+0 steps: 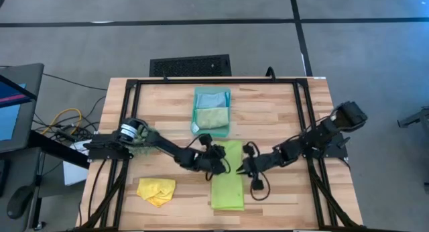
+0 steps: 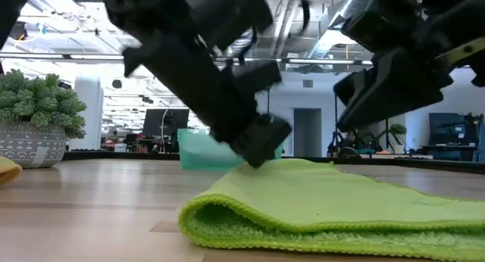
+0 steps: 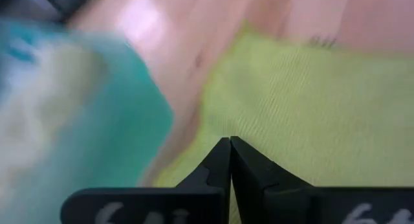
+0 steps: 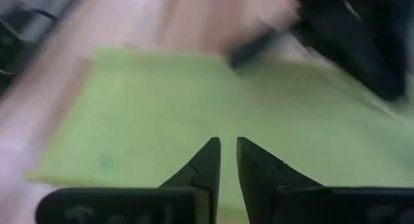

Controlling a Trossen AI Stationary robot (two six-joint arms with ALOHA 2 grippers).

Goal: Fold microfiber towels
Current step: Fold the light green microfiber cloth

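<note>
A lime green towel [image 1: 228, 188] lies on the wooden table as a long folded strip, its rounded fold [image 2: 227, 209] along its left side. My left gripper [image 1: 226, 167] is shut, its tips down at the strip's left edge [image 3: 213, 114]. My right gripper [image 4: 228, 146] hovers over the strip's right side, its fingers a narrow gap apart with nothing between them; in the low view it hangs clear above the cloth. A yellow towel [image 1: 156, 190] lies crumpled at the near left. A light blue towel [image 1: 210, 98] and a pale sage green towel [image 1: 212, 117] lie in the teal tray [image 1: 228, 111]. My left gripper comes slanting down from the table's left, its shut fingertips [image 2: 261, 150] at the top layer of the lime towel near its left edge. Nothing shows between the fingers. I cannot tell whether the tips touch the cloth.
The teal tray [image 2: 198, 150] stands just beyond the lime towel, toward the far edge. A potted green plant [image 2: 38, 114] stands at the table's left. A black frame [image 1: 201, 81] runs around the tabletop. Bare wood [image 1: 288, 192] lies at the near right.
</note>
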